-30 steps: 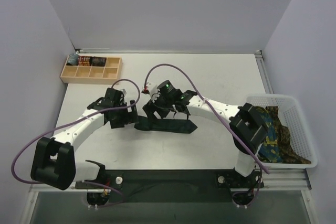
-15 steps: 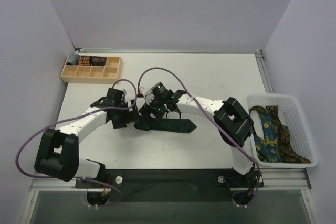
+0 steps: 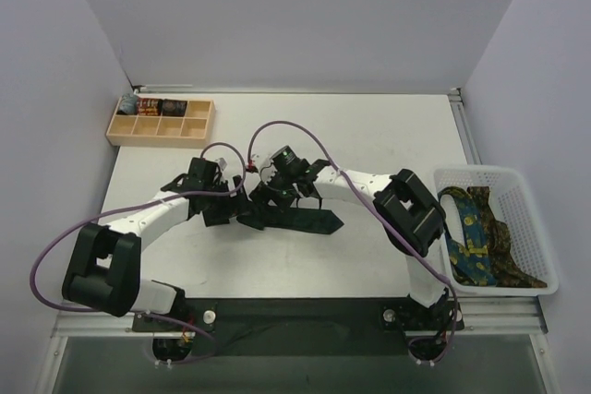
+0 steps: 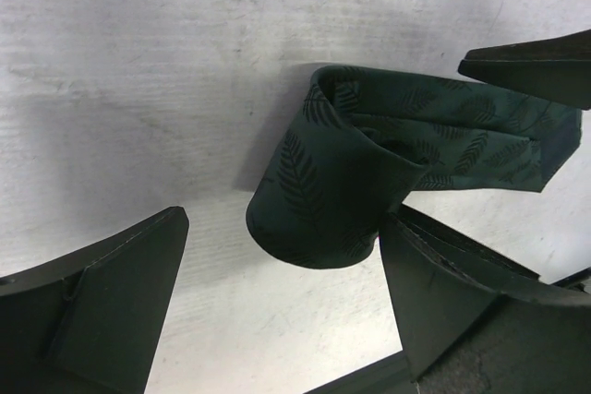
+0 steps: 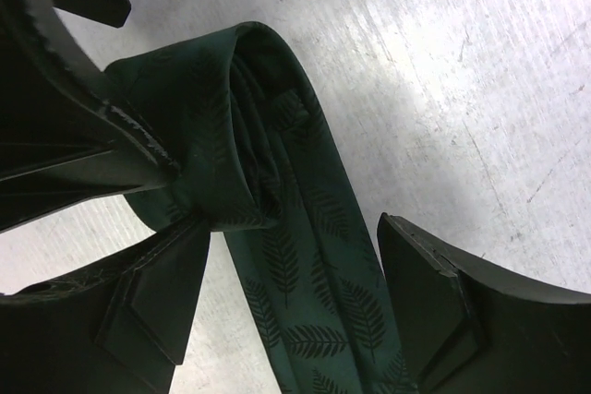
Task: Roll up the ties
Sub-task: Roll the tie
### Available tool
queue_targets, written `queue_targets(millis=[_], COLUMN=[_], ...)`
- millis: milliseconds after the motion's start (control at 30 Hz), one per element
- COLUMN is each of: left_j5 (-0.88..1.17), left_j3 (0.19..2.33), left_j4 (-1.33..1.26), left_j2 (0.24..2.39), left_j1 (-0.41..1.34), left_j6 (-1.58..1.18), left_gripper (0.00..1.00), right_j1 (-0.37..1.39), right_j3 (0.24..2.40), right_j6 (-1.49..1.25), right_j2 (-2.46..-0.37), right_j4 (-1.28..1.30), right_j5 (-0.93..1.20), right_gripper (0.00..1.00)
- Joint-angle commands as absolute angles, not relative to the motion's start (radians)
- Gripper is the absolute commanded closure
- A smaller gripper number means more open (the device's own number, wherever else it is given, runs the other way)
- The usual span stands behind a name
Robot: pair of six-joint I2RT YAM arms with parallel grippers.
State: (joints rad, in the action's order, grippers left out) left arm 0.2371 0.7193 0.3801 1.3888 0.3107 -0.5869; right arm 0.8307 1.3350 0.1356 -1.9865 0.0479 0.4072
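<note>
Left gripper [image 4: 282, 219]: its jaws stood wide apart and held nothing. Its fingers [image 4: 111, 311] straddled the rolled end of the tie, with bare table on one side. The roll lay close against the other finger, and I could not tell whether they touched.
Right gripper [image 5: 291, 225]: its jaws were partly spread and not clamped. The flat strip of the tie ran between its fingers [image 5: 471, 320], close to one and clear of the other.
Green tie [image 3: 309, 221]: dark green with a leaf print, it lay on the table [image 3: 388, 136]. One end was coiled into a loose roll between the left fingers. The rest stretched flat past the right fingers to a pointed tip.
Grippers to each other: they were nearly tip to tip over the roll. One right fingertip showed just beyond the roll in the left wrist view.
Other ties [image 3: 476, 237]: a blue-and-yellow one and a brown one were heaped in a white basket [image 3: 545, 288], well apart from both sets of fingers.
Wooden tray [image 3: 115, 136]: it sat well beyond the left fingers, with a few small dark things in its back row.
</note>
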Motion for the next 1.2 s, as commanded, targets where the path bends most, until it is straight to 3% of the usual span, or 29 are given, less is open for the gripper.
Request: queue_targets(millis=[0,300,633,867,1167], left_j5=[0.271,0.296,0.210,0.091,0.043], left_j3=[0.713,0.689,0.680,0.669,0.684], left_j4=[0.262,0.137,0.097,0.216,0.409], left_j2=[1.399,1.446,1.437,1.275,1.209], left_j1=[0.314,0.336,0.371,0.333,0.187], left_j6=[-0.595,-0.614,-0.689,-0.744,-0.692], left_gripper=[0.05,0.13,0.15,0.09,0.09], right_j1=[0.808,0.773,0.767,0.822,0.905], right_j3=[1.315,1.310,1.299,1.324,1.442], right_j6=[0.127,0.103,0.095,0.109,0.152], right_j2=[-1.991,-1.999,-1.967,-1.887,-2.002], right_j4=[0.026,0.009,-0.025,-0.003,0.067], right_j5=[0.449,0.520,0.545,0.440,0.259], right_gripper=[0.26,0.26,0.27,0.20,0.09])
